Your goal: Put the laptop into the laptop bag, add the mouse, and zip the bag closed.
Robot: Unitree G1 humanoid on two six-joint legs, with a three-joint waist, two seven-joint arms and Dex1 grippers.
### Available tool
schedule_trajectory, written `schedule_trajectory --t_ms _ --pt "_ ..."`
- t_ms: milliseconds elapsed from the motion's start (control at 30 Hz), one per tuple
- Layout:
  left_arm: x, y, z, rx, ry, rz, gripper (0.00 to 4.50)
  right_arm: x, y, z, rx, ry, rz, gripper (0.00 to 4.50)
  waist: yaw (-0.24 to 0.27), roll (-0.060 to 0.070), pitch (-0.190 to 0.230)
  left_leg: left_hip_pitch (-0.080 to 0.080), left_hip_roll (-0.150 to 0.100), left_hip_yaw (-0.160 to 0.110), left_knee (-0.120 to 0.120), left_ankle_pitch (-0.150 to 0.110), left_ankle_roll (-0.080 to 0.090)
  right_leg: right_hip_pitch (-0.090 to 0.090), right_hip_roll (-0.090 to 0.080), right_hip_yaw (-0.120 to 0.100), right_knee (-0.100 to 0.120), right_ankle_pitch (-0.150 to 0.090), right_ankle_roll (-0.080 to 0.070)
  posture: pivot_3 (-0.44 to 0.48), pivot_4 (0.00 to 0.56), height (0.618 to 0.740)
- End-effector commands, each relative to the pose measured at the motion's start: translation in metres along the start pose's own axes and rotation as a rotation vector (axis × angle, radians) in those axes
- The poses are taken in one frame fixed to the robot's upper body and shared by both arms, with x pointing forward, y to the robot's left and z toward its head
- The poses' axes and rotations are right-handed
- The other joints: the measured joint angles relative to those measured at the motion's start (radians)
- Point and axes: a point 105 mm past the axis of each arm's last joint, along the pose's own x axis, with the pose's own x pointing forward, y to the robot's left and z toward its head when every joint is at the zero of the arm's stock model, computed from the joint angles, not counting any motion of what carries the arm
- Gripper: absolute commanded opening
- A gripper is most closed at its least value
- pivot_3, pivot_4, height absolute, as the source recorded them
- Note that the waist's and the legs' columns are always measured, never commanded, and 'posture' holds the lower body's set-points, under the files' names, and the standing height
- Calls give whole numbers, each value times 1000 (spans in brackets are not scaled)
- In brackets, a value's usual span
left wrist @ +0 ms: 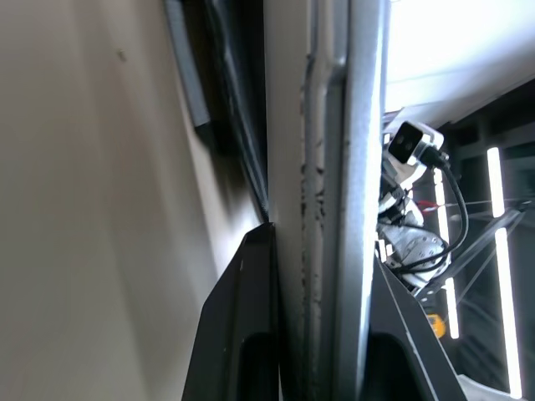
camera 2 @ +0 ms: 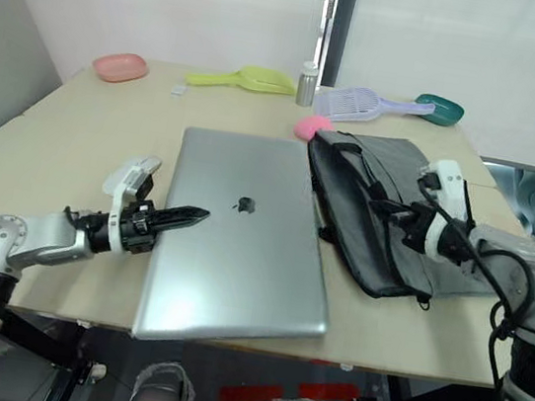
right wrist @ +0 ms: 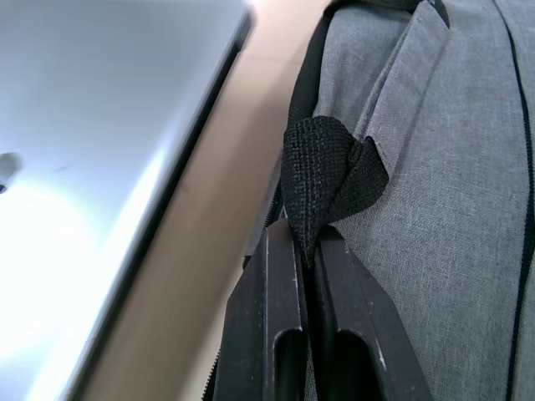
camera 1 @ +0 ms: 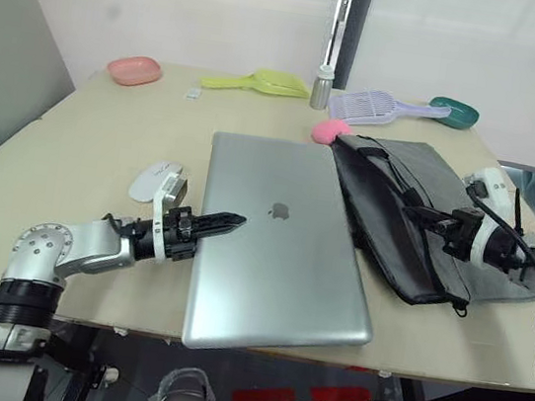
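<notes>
Laptop (camera 1: 276, 247) gripped at its left edge, bag strap pinched beside it.

One silver laptop is held closed above the table (camera 1: 84, 155), its near edge at the table's front edge. The left gripper (camera 1: 227, 223) has its two black fingers clamped on the laptop's left edge, one above the lid and one beneath. One white mouse (camera 1: 151, 180) sits just left of the laptop, behind that gripper. One grey laptop bag (camera 1: 405, 215) lies just right of the laptop; the right gripper (right wrist: 305, 251) is closed tight on one black strap handle (right wrist: 322, 171). Beyond the laptop are one pink plush (camera 1: 330, 131), one pink dish (camera 1: 133, 69), one green dish (camera 1: 454, 111), two scoops, yellow-green (camera 1: 256, 82) and lilac (camera 1: 375, 106), and one small bottle (camera 1: 321, 86).
</notes>
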Motion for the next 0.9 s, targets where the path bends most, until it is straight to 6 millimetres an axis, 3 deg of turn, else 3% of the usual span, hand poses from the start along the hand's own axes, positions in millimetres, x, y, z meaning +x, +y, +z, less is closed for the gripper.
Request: schedule_trajectory --t_ms 33,200,500,767,900 --pt "3 -35 16 42 -51 -163 306 -9 14 12 -40 -53 32 40 0 0 0 0 0 0 0 0 0 0 0 0 0 0 0 0 150 740" --pt "12 -24 9 -11 -27 -137 306 -14 20 12 -43 -65 46 40 -2 0 0 0 0 0 0 0 0 0 0 0 0 0 0 0 150 740" --pt "18 -11 16 -96 -86 -116 306 -19 17 18 -60 -79 25 40 -1 0 0 0 0 0 0 0 0 0 0 0 0 0 1 0 150 740" --pt "33 -13 22 -163 -206 -156 306 -12 34 13 -65 -72 87 40 -2 0 0 -1 0 0 0 0 0 0 0 0 -2 1 1 0 150 740" --pt "45 -12 15 -183 -203 -137 306 -8 46 11 -61 -78 124 40 -2 0 0 -1 0 0 -1 0 0 0 0 0 -2 1 2 0 150 740"
